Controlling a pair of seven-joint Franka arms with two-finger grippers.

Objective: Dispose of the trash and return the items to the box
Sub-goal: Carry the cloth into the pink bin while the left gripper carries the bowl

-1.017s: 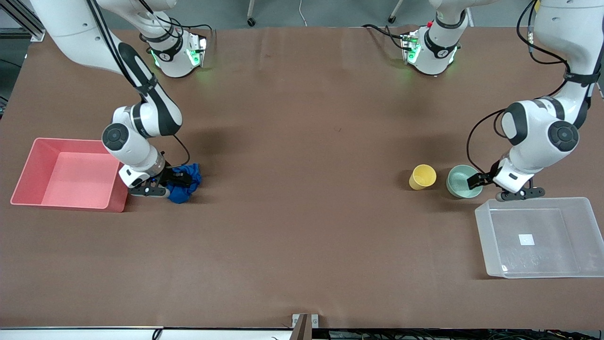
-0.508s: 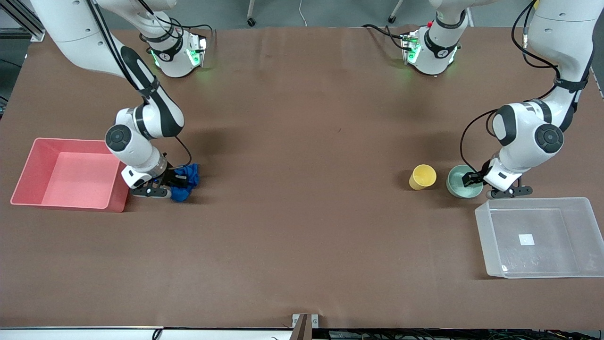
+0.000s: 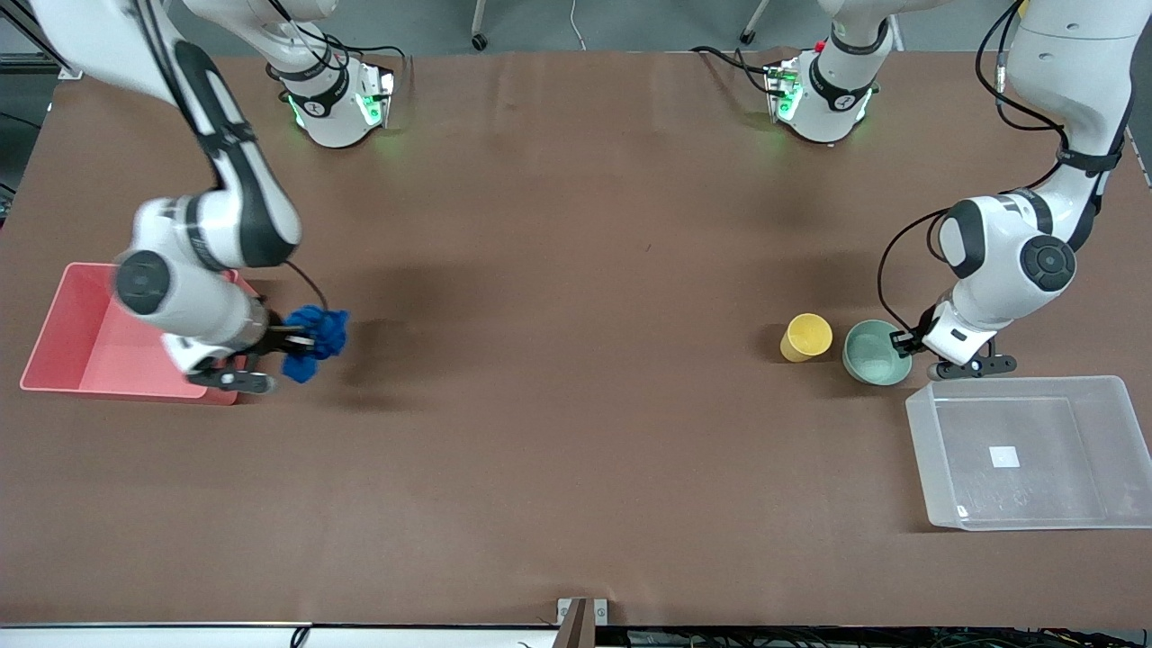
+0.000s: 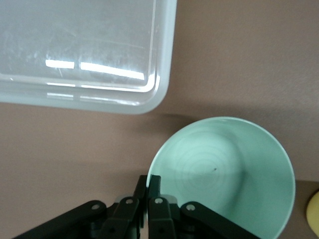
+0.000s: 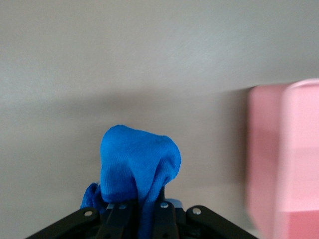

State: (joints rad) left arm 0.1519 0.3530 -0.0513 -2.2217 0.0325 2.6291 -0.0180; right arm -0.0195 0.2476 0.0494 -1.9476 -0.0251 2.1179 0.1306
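A: What's in your front view?
B: Your right gripper (image 3: 286, 343) pinches the cloth (image 3: 312, 342), lifted beside the pink bin (image 3: 54, 317).

A: And the wrist views?
B: Your left gripper (image 4: 148, 180) clamps the bowl (image 4: 224, 174) rim beside the box (image 4: 84, 55); the right wrist shows fingers (image 5: 160, 211) closed on cloth (image 5: 137, 167).

The right arm (image 3: 193, 270) is blurred and hides one corner of the pink bin (image 3: 81, 333). In the right wrist view the blue cloth (image 5: 137, 172) covers the fingertips. In the left wrist view the yellow cup (image 4: 314, 219) and the clear box (image 4: 84, 55) are cut off by the edge.
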